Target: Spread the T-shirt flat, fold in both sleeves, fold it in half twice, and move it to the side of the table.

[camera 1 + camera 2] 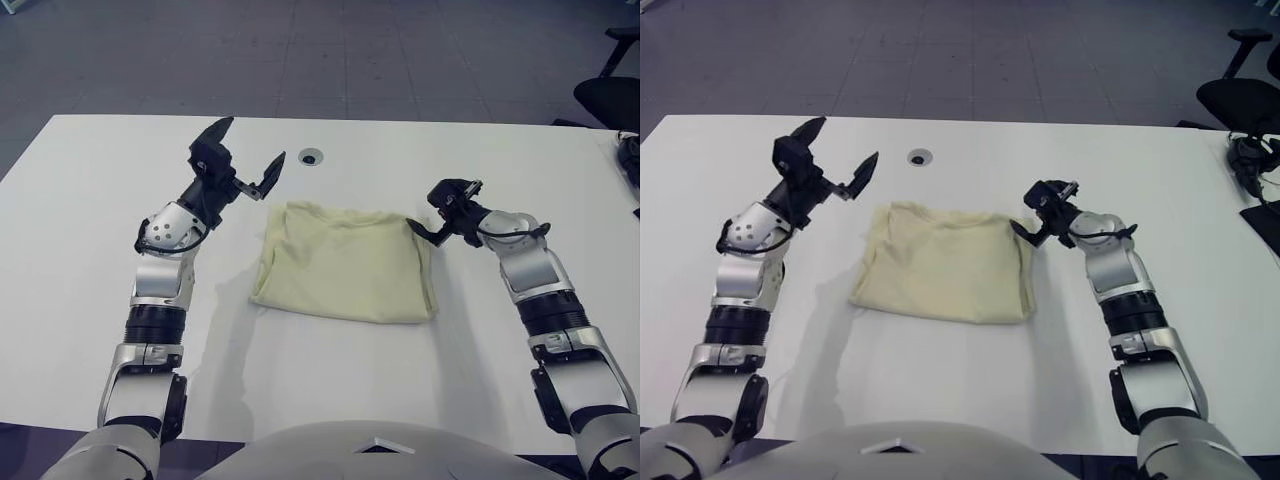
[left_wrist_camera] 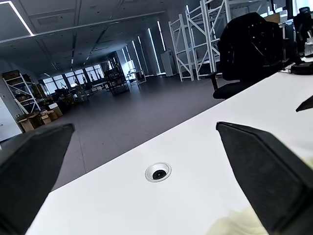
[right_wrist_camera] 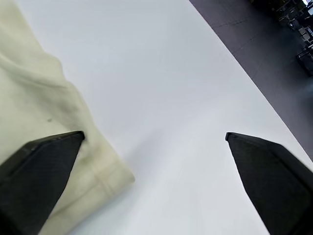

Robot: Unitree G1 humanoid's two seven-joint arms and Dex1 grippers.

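A pale yellow T-shirt (image 1: 345, 262) lies folded into a rough rectangle at the middle of the white table (image 1: 90, 200). My left gripper (image 1: 252, 142) is open and held above the table, just off the shirt's far left corner, with nothing between its fingers. My right gripper (image 1: 438, 208) is open low at the shirt's far right corner. In the right wrist view one of its fingers (image 3: 39, 171) lies over the shirt's hemmed corner (image 3: 54, 112), while the other finger (image 3: 274, 171) is over bare table.
A round cable grommet (image 1: 311, 156) sits in the table behind the shirt. A dark object (image 1: 630, 155) lies at the table's right edge, and a black office chair (image 1: 610, 95) stands beyond it. Bare tabletop extends to both sides of the shirt.
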